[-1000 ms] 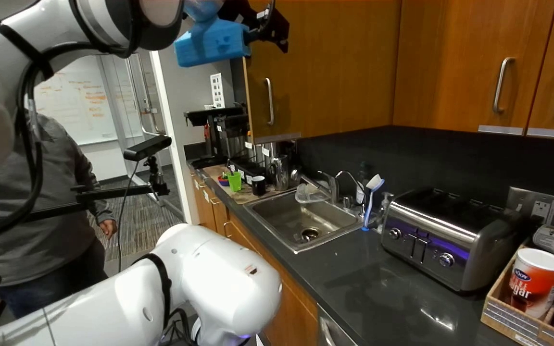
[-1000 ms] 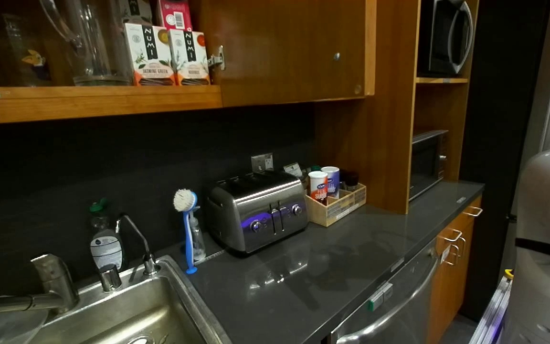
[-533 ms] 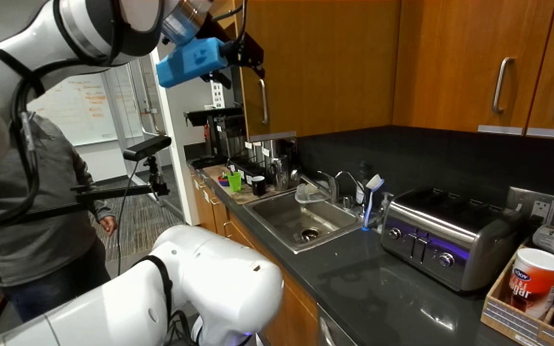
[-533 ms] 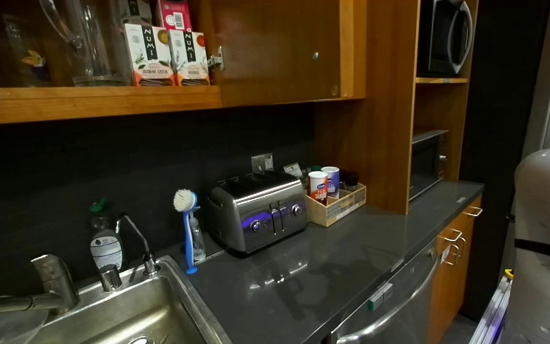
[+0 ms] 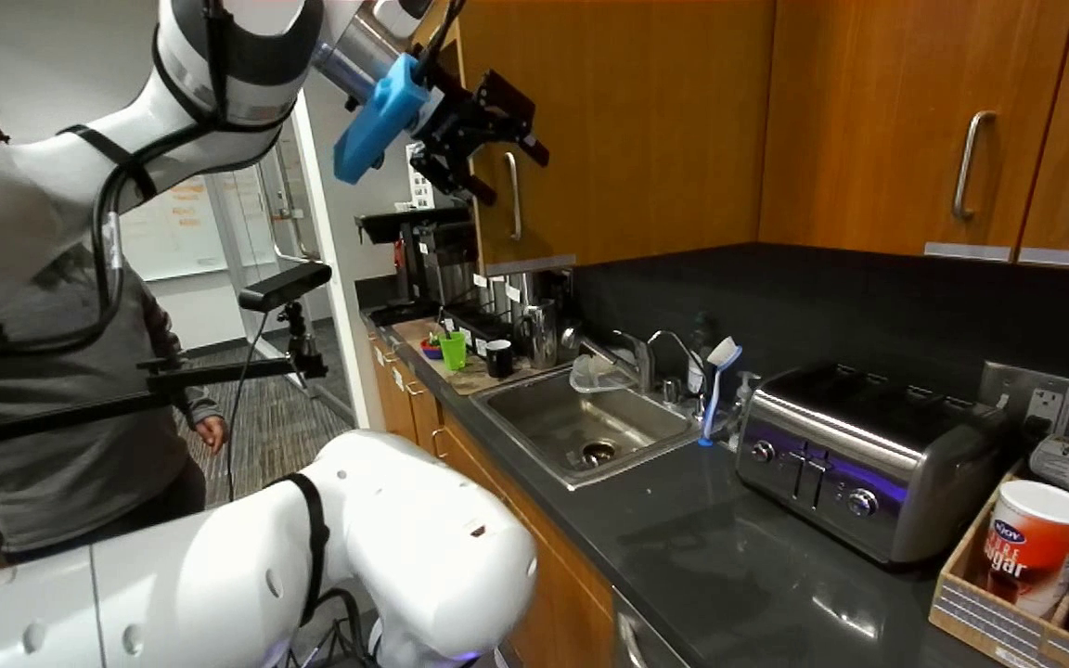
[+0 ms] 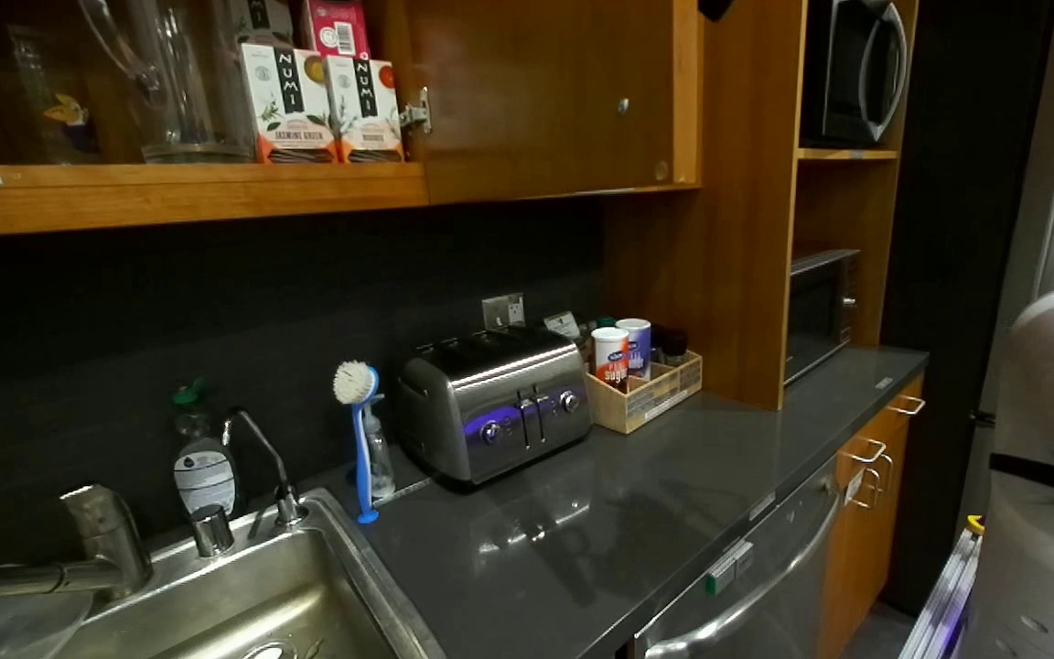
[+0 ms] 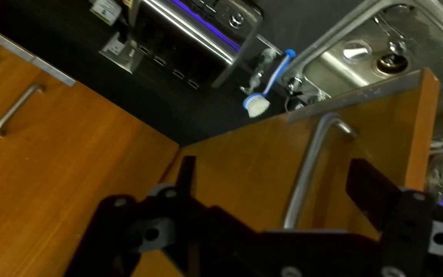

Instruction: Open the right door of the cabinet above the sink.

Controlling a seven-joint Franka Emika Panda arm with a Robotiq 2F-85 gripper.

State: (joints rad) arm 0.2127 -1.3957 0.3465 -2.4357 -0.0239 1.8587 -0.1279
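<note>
The right door (image 5: 637, 139) of the cabinet (image 6: 188, 197) stands swung open, its inner face (image 6: 536, 91) visible. Its silver bar handle (image 5: 516, 218) runs along the free edge. In the wrist view the handle (image 7: 308, 165) appears between my gripper's (image 7: 272, 163) spread fingers, with no contact visible; the depth between them is hard to judge. In an exterior view my gripper (image 5: 514, 173) is open at the handle's upper end, tilted downward. One black tip shows at the top edge in an exterior view. Below lies the sink (image 5: 544, 422).
Tea boxes (image 6: 294, 110) and a glass pitcher (image 6: 184, 91) sit inside the cabinet. A toaster (image 5: 869, 455), dish brush (image 5: 715, 390) and faucet (image 5: 641, 362) stand on the counter side. Adjacent cabinet doors (image 5: 869, 121) lie to the right. A person (image 5: 80, 417) stands behind the arm.
My gripper has come down and tilted, with its jaws now showing apart by the handle. The door's free edge shifted, then swung slightly back.
</note>
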